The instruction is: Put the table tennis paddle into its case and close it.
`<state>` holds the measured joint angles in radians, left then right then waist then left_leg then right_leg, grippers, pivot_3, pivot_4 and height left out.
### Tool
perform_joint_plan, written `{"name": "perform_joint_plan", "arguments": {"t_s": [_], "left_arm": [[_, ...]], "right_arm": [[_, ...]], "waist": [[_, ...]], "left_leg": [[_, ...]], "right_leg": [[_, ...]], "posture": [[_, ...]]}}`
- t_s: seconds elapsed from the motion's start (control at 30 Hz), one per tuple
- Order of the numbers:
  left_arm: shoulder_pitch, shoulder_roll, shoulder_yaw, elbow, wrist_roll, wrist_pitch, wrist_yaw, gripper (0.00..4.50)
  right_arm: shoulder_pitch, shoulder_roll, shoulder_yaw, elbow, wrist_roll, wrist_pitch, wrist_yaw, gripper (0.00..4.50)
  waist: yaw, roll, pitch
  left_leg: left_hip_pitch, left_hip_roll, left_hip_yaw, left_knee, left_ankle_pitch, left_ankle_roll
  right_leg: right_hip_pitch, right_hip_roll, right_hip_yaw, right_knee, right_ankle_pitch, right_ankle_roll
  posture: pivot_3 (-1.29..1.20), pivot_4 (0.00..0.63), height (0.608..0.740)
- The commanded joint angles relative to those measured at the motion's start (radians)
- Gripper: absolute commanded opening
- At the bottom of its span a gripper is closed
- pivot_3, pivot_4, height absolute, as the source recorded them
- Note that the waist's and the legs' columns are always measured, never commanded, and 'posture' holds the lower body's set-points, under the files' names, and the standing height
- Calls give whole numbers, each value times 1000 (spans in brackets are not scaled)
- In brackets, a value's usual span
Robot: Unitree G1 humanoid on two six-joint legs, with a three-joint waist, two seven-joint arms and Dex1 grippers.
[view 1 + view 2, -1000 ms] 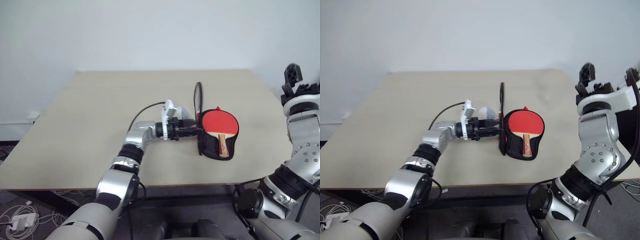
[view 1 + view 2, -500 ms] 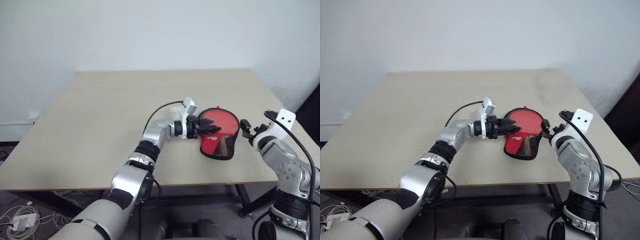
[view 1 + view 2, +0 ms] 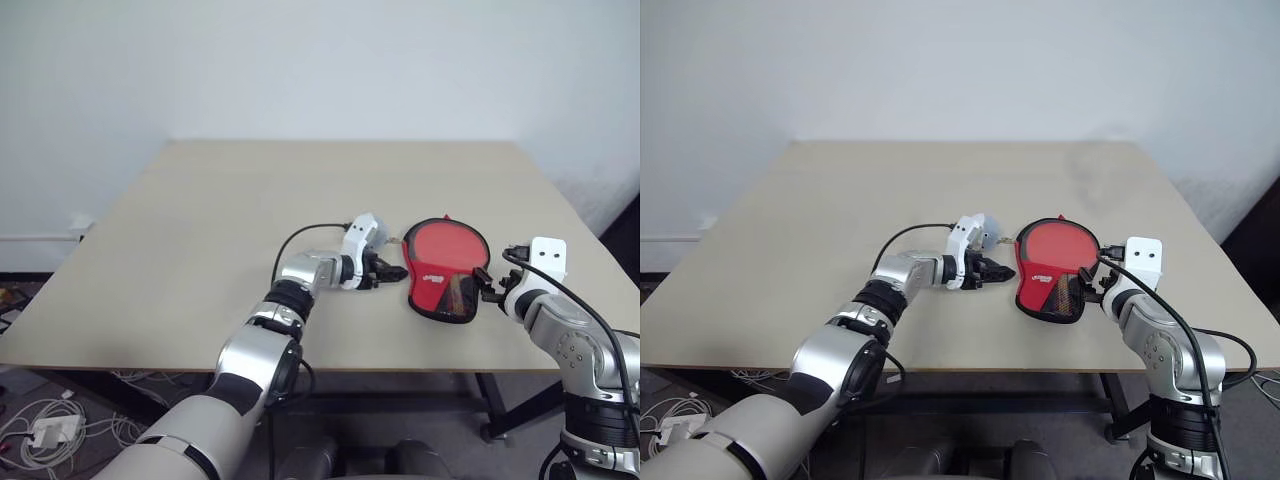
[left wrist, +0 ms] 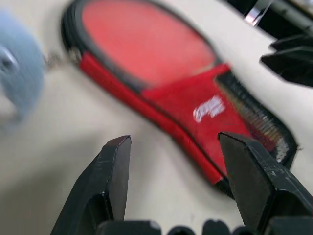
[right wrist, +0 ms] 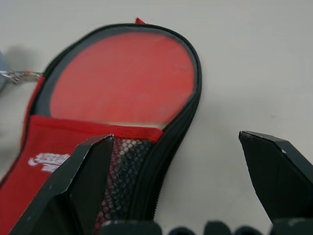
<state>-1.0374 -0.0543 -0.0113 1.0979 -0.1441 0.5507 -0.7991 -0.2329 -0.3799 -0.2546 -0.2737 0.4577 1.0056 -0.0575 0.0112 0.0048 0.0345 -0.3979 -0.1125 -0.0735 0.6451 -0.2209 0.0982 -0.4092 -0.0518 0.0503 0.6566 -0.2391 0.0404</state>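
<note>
The case (image 3: pixel 444 284) lay flat on the table (image 3: pixel 200 220), near its front edge, red front up with the white logo (image 4: pixel 208 108) and the black mesh pocket (image 5: pixel 124 169) at the near end. Whether the table tennis paddle sat inside could not be told with certainty; a smooth red round face filled the far part of the case, framed by the black trim.

The left hand (image 3: pixel 385 272) rested low over the table just beside the case's left edge, fingers (image 4: pixel 111 166) apart and empty, not touching the case. The right hand (image 3: pixel 492 289) stood just off the case's right near edge, fingers (image 5: pixel 276 169) spread wide with nothing between them. The case lay between the two hands.

A pale blue pom-pom (image 4: pixel 14 90) on a small chain lay beside the case's far left rim.
</note>
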Motion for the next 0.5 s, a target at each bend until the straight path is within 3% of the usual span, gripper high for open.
{"name": "perform_joint_plan", "arguments": {"t_s": [0.03,0.17,0.5], "left_arm": [[-80,-38,52,16,-45,64,48,3348],[-94,-61,88,65,-51,103,153,4461],[-137,-76,195,110,-110,306,237,4461]], "right_arm": [[-12,14,-7,-25,-24,-5,-1,4500],[1,33,-20,-43,-35,3,-5,4500],[38,71,-52,-62,-60,7,-17,4500]], "waist": [[0,0,0],[-4,0,0],[-5,0,0]], "left_leg": [[0,0,0,0,0,0],[0,0,0,0,0,0],[1,0,-1,0,0,-1]], "right_leg": [[0,0,0,0,0,0],[0,0,0,0,0,0],[0,0,-1,0,0,0]], "posture": [[0,0,740],[0,0,740],[0,0,740]]}}
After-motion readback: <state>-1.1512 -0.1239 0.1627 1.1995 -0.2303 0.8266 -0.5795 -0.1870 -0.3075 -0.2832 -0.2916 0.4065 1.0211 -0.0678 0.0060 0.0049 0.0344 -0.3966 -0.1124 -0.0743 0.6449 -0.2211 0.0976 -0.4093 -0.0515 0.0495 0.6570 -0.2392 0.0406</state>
